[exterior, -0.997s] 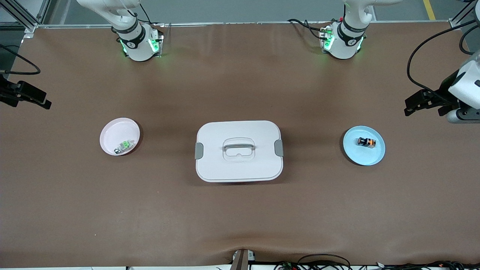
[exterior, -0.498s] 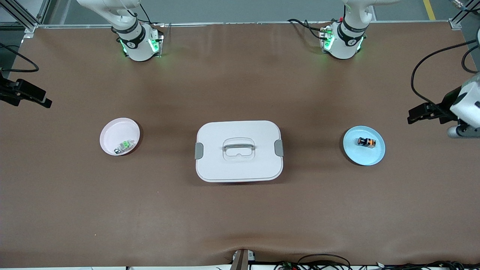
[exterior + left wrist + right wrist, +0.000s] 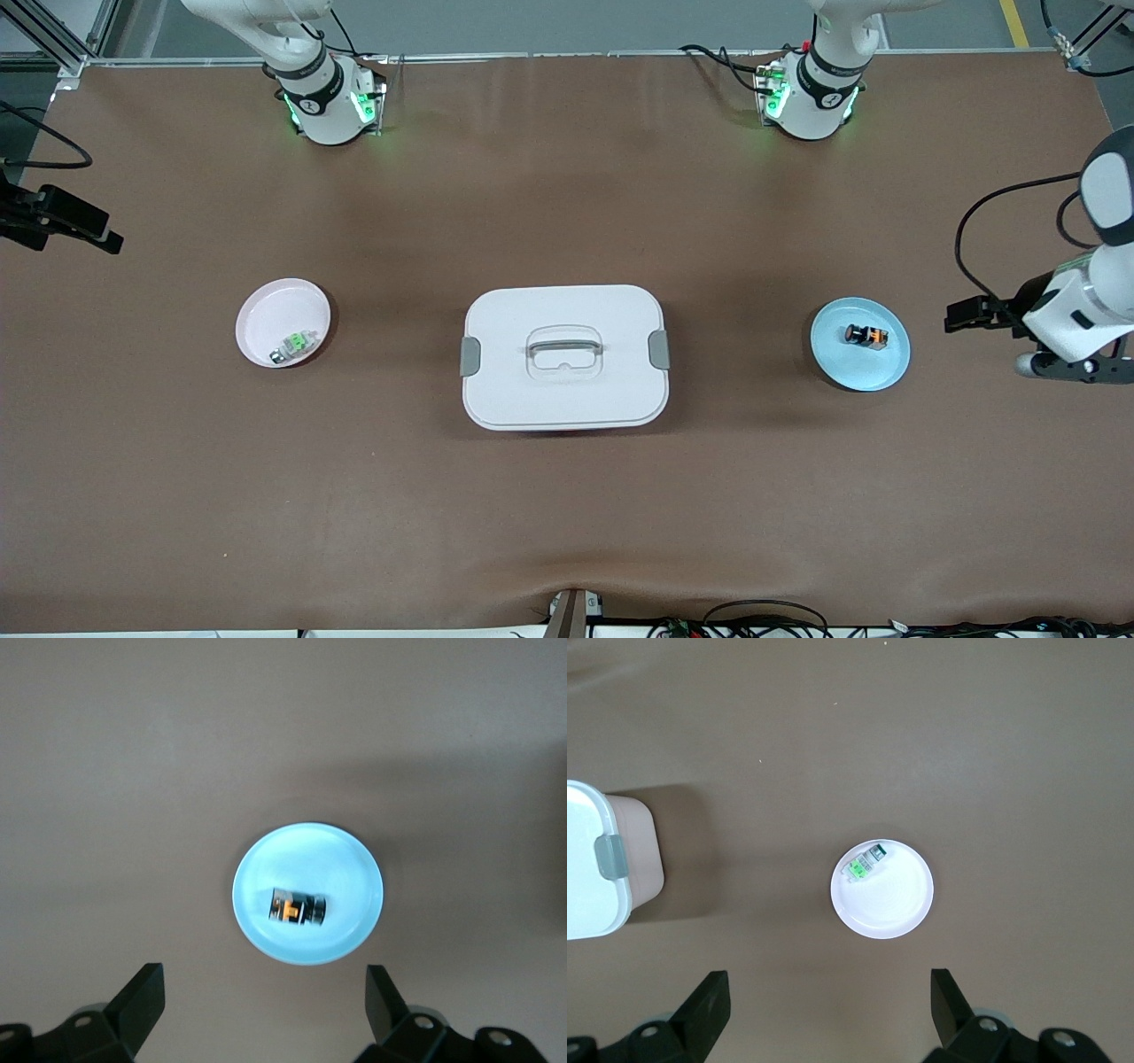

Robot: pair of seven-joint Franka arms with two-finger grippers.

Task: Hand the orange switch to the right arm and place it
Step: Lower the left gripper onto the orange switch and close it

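The orange switch [image 3: 866, 335] lies on its side on a light blue plate [image 3: 855, 368] toward the left arm's end of the table. In the left wrist view the switch [image 3: 298, 906] shows in the middle of the plate [image 3: 310, 855]. My left gripper [image 3: 961, 315] is open and empty, up over the bare table beside the blue plate; its fingers [image 3: 146, 988] stand wide apart. My right gripper [image 3: 106, 241] is open and empty over the table edge at the right arm's end, and also shows in its wrist view [image 3: 828, 979].
A white lidded box [image 3: 564, 356] with grey clips stands mid-table, also in the right wrist view [image 3: 594, 859]. A pink plate [image 3: 275, 310] toward the right arm's end holds a small green-and-white part [image 3: 294, 344], both seen in the right wrist view [image 3: 890, 908] [image 3: 864, 864].
My left arm has swung nearer to the front camera, bringing its gripper level with the blue plate. The right gripper has stayed almost still. The switch has not moved.
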